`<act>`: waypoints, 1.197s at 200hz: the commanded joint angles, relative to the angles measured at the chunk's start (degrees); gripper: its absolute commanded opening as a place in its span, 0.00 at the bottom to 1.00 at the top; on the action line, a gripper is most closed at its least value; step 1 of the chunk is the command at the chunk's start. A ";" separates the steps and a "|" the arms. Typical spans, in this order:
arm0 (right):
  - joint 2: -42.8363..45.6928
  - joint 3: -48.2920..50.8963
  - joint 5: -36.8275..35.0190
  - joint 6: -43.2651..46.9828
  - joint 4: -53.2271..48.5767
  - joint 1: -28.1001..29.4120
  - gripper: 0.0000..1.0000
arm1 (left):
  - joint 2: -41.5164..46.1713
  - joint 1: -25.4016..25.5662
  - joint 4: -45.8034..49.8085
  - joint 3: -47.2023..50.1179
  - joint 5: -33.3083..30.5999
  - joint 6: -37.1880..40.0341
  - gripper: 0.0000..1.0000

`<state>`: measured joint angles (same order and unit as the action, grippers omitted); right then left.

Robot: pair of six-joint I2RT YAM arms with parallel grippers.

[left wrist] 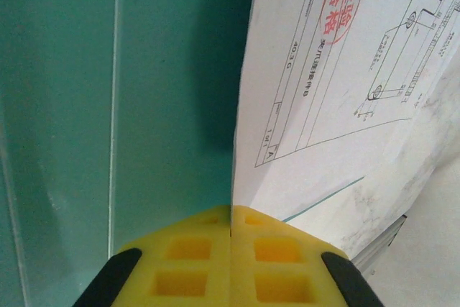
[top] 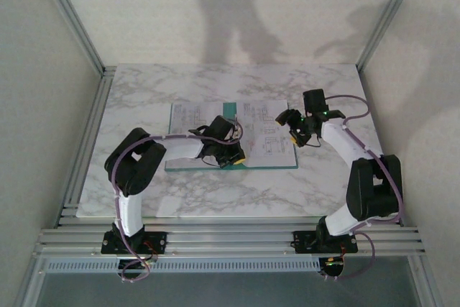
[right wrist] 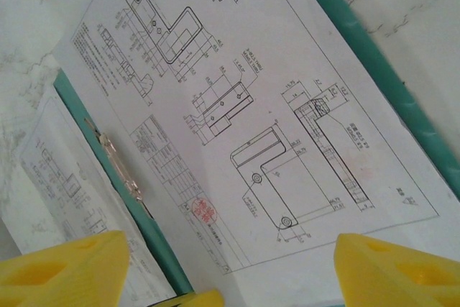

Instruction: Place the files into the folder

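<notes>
On marble (top: 323, 91), flat teal folder (right wrist: 363, 41) bears paper sheets (right wrist: 230, 120); left fingers (left wrist: 187, 264) pressed together, right fingers (right wrist: 65, 271) spread.

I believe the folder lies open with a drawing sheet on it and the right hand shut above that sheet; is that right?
Not quite: the right hand is open, as the right wrist view shows; the folder does lie open with the drawing sheet on it.
</notes>
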<state>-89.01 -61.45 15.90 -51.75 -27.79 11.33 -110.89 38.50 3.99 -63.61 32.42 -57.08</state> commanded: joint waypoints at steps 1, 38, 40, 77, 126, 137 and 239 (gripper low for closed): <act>-3.08 -0.37 1.89 -0.72 1.59 -0.28 0.76 | 2.16 -0.44 -1.20 0.81 0.45 -0.61 0.00; -6.21 -1.26 2.40 -1.43 2.82 -0.17 0.75 | 2.43 -0.23 -1.73 1.21 0.49 -1.04 0.00; -6.25 -1.29 2.41 -1.49 2.78 -0.17 0.75 | 2.43 -0.19 -1.78 1.28 0.52 -1.02 0.00; -6.61 -1.40 2.40 -1.34 2.83 -0.15 0.75 | 2.52 0.06 -2.03 1.55 0.11 -1.46 0.00; -5.24 -1.35 1.58 -1.40 2.35 -0.15 0.75 | 2.17 0.08 -1.44 0.97 0.10 -1.05 0.00; -4.82 -1.54 1.25 -1.30 2.10 -0.12 0.75 | 2.25 0.08 -1.10 0.78 -0.12 -0.89 0.00; -5.97 -8.65 0.51 2.10 -0.20 1.16 0.74 | 6.64 -0.02 7.48 -2.89 -5.84 0.90 0.49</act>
<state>-94.70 -66.54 17.61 -51.57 -26.26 11.53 -107.85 38.57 7.01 -64.42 30.20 -56.99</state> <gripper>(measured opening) 0.748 0.461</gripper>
